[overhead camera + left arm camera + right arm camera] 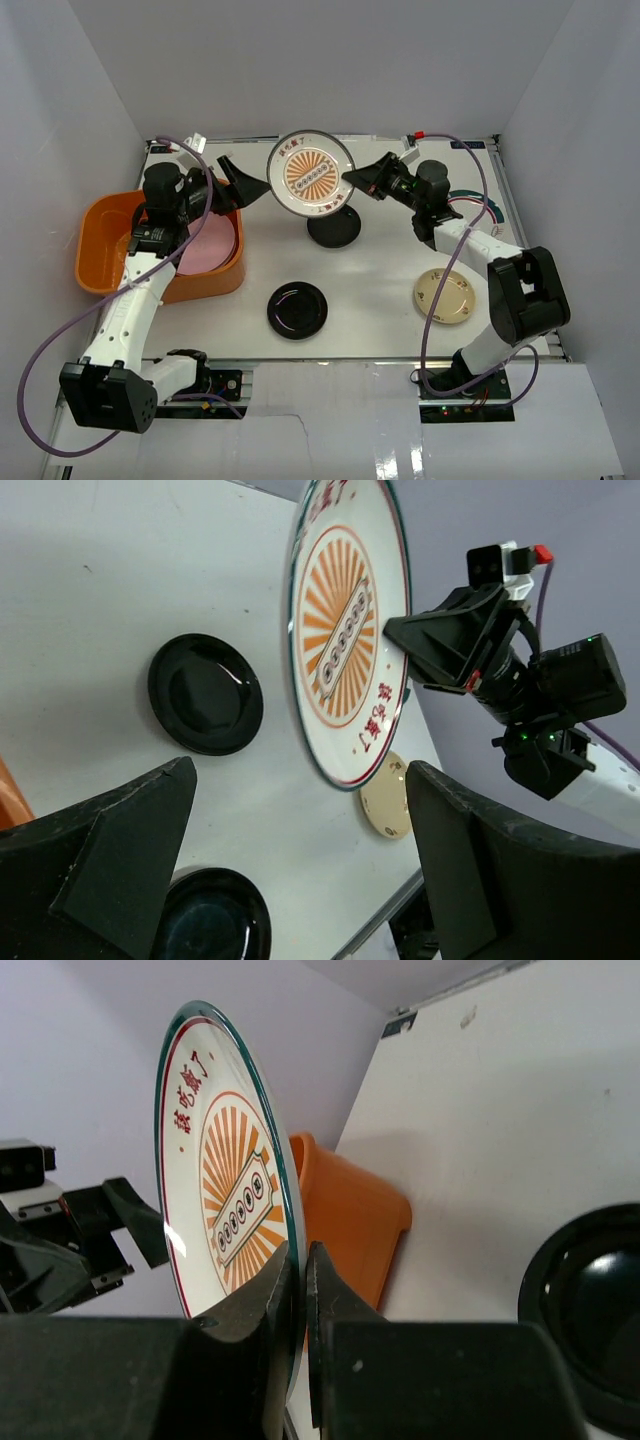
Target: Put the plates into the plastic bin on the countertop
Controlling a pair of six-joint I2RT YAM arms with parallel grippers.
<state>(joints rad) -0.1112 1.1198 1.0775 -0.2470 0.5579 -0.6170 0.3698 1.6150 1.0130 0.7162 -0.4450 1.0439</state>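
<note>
My right gripper (pixel 352 180) is shut on the rim of the white plate with the orange sunburst (pixel 312 175) and holds it on edge above the countertop (pixel 380 270). The right wrist view shows the grip (pixel 298 1260) on this plate (pixel 225 1190). My left gripper (pixel 250 182) is open and empty just left of the plate, apart from it; its wrist view (pixel 300 860) faces the plate (pixel 345 630). The orange plastic bin (pixel 100 250) at the left holds a pink plate (pixel 210 245). The light blue plate is not in view.
One black plate (pixel 297 310) lies in the near middle and another (pixel 334 228) under the held plate. A small tan-gold plate (pixel 446 295) lies at the near right. White walls close in the left, back and right sides.
</note>
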